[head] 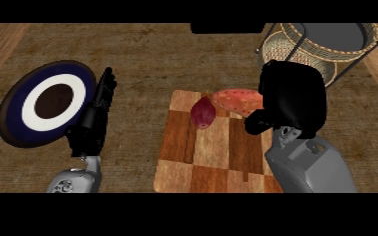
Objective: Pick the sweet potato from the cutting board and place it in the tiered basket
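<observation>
Counter (148,50): right hand (294,97) apparently touching sweet potato (238,100) on cutting board (214,155).

- My left hand (98,111) shows at the view's left, resting open with its fingers (108,82) straight and pointing up the frame.
- Its grey forearm comes in from the lower edge, low at the left.
- My right hand (292,100) is further up, on the right, its black back toward me.
- I can't make out its fingers; the thumb hangs toward the left.
- The right grey forearm rises from the lower right.

A ringed plate (46,104) lies on the counter (148,50).
</observation>
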Robot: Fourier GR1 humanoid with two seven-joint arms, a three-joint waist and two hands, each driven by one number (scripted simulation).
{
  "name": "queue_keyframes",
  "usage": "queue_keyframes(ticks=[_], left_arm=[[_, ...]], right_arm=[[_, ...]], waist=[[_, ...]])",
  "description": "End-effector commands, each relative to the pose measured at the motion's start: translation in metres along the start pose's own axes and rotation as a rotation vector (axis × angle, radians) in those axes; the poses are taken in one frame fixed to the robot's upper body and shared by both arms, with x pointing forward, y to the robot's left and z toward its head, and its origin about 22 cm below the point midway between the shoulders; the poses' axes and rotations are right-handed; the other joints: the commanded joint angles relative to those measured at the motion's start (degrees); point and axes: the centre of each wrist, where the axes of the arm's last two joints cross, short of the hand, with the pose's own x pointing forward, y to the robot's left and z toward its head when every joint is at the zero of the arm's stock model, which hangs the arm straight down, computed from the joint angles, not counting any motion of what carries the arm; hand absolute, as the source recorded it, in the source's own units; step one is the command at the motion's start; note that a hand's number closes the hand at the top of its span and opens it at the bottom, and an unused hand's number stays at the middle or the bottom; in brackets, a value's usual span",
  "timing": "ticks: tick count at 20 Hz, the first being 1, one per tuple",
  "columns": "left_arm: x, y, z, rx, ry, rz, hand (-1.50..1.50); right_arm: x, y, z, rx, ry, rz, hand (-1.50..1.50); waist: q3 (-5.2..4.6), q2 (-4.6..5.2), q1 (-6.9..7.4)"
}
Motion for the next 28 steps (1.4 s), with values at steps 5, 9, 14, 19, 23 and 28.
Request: queue_keyframes(ticks=[5,9,14,19,23,28], left_arm=[[-0.003,0.01,0.006,-0.005,-0.003,0.0,0.0],[0.0,0.007,-0.003,0.001,0.005,-0.001,0.0],[0.001,-0.003,-0.004,-0.012,0.006,-0.007,0.0],[0.014,-0.008,-0.005,-0.003,0.001,-0.002,0.0],[-0.006,-0.001,-0.011,-0.017,-0.011,0.002,0.0],[0.013,-0.001,-0.01,-0.033,0.0,0.01,0.0]], right_arm=[[-0.021,-0.095,0.006,-0.065,0.138,-0.045,1.5],[-0.028,-0.122,0.001,-0.082,0.141,-0.12,1.5],[-0.048,-0.142,-0.023,-0.072,0.123,-0.365,1.5],[-0.035,-0.14,-0.071,-0.105,0.14,-0.302,1.5],[-0.044,-0.131,-0.086,-0.133,0.178,-0.264,1.5],[-0.056,-0.135,-0.107,-0.144,0.202,-0.226,1.5]], waist=[[-0.02,0.07,0.45],[0.0,0.16,0.5],[0.04,0.2,0.87],[0.05,0.45,1.12],[0.03,0.52,0.75],[0.04,0.38,0.84]])
